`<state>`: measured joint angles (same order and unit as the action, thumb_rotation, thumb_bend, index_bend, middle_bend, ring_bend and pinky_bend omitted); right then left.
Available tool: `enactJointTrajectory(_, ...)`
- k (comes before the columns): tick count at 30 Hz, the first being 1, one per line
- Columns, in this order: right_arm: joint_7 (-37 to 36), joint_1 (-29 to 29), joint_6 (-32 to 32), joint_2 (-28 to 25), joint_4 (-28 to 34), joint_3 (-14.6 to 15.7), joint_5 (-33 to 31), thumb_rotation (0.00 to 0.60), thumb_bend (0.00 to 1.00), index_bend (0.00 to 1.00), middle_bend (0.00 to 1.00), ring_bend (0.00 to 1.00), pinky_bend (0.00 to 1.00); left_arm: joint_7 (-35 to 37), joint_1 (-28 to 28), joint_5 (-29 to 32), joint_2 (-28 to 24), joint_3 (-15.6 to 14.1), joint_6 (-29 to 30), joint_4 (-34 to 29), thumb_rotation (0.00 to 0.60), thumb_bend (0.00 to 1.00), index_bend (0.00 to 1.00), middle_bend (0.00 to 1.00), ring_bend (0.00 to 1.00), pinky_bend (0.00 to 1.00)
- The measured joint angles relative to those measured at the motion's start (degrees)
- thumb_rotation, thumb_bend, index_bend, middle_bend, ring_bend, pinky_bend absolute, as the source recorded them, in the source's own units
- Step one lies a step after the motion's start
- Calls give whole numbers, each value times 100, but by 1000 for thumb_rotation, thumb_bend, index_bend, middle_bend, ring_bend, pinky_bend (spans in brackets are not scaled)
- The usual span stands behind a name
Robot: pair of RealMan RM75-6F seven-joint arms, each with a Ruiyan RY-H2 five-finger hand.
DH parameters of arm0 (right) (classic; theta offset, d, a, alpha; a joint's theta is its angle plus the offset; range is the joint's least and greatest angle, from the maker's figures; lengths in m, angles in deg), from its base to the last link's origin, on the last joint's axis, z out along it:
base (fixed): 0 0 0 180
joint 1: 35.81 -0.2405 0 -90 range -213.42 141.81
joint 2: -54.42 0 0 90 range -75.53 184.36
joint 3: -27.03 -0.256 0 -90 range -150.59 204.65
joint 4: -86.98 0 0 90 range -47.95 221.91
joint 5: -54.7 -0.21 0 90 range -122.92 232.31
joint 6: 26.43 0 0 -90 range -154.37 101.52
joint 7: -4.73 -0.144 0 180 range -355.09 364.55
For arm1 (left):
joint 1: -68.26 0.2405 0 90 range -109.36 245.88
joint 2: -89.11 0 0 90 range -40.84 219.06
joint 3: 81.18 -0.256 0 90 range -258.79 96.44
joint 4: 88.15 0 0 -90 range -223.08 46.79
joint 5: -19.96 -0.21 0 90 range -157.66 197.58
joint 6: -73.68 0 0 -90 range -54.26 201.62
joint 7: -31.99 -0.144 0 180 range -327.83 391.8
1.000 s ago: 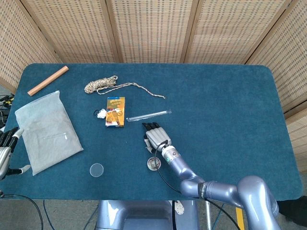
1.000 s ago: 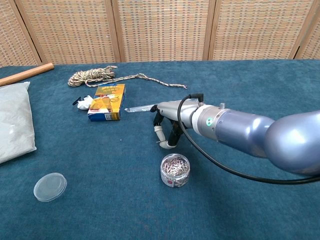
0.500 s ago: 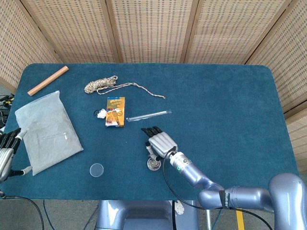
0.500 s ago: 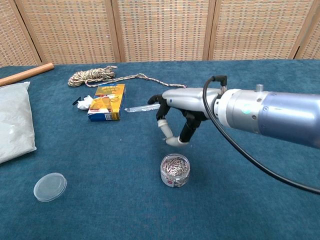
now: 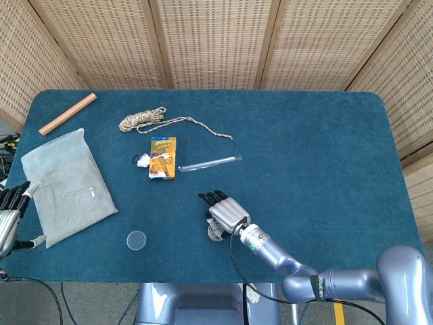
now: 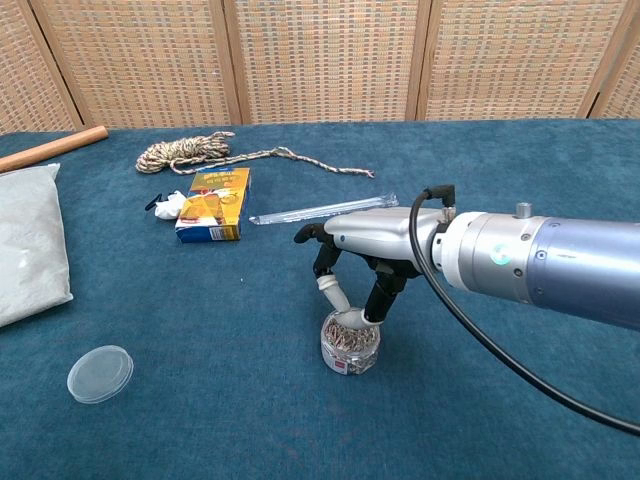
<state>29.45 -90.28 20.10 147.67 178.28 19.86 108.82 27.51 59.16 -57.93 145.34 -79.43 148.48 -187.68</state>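
Right hand (image 6: 365,262) perched directly over the little jar of paper clips (image 6: 350,345), fingertips down at its rim!

From the chest view the palm arches flat above the open jar, thumb and a finger dropping onto its top edge, the tips touching the rim or the clips themselves; whether they actually pinch it is too close to call. The jar stands upright on the blue table (image 6: 200,400), near the front edge, and its clear lid (image 6: 100,373) lies well apart to the left. In the head view the right hand (image 5: 226,211) covers only part of the jar (image 5: 215,233), much of it peeking out beside the palm. Left hand (image 5: 9,208) is cut off at the frame's edge beside the grey pouch (image 5: 66,183), holding nothing that shows, fingers only partly seen.
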Motion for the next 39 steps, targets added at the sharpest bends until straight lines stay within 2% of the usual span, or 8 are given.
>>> enactJointTrajectory(3, 22, -17, -13, -18, 15, 8, -47, 600, 396, 625, 0, 0, 0, 8, 0, -3, -3, 1, 3, 0, 600, 0, 0, 0, 0, 0)
enactJointTrajectory(5, 45, -43, -64, -59, 50, 16, -117, 600, 375, 534, 0, 0, 0, 8, 2, -2, -1, -1, 3, 1, 600, 0, 0, 0, 0, 0)
enactJointTrajectory(7, 104, -81, -107, -107, 98, 34, -212, 600, 359, 498, 0, 0, 0, 1, 1, -3, 3, -2, 4, 4, 600, 0, 0, 0, 0, 0)
enactJointTrajectory(15, 191, -139, -59, -197, 239, 96, -354, 600, 357, 489, 0, 0, 0, -34, 4, -16, 13, -12, 14, -6, 600, 0, 0, 0, 0, 0)
enactJointTrajectory(20, 169, -124, 9, -250, 300, 114, -316, 600, 358, 418, 0, 0, 0, -37, 12, -40, 13, -18, 36, -12, 600, 0, 0, 0, 0, 0)
enactJointTrajectory(27, 143, -99, 63, -299, 384, 159, -257, 600, 358, 388, 0, 0, 0, -34, 24, -69, 13, -27, 59, -21, 600, 0, 0, 0, 0, 0)
enactJointTrajectory(32, 151, -100, 83, -315, 419, 178, -254, 600, 357, 261, 0, 0, 0, -23, 37, -87, 8, -30, 89, -28, 600, 0, 0, 0, 0, 0)
enactJointTrajectory(39, 149, -88, 130, -327, 470, 203, -206, 600, 354, 176, 0, 0, 0, -9, 49, -115, -4, -37, 112, -36, 600, 0, 0, 0, 0, 0)
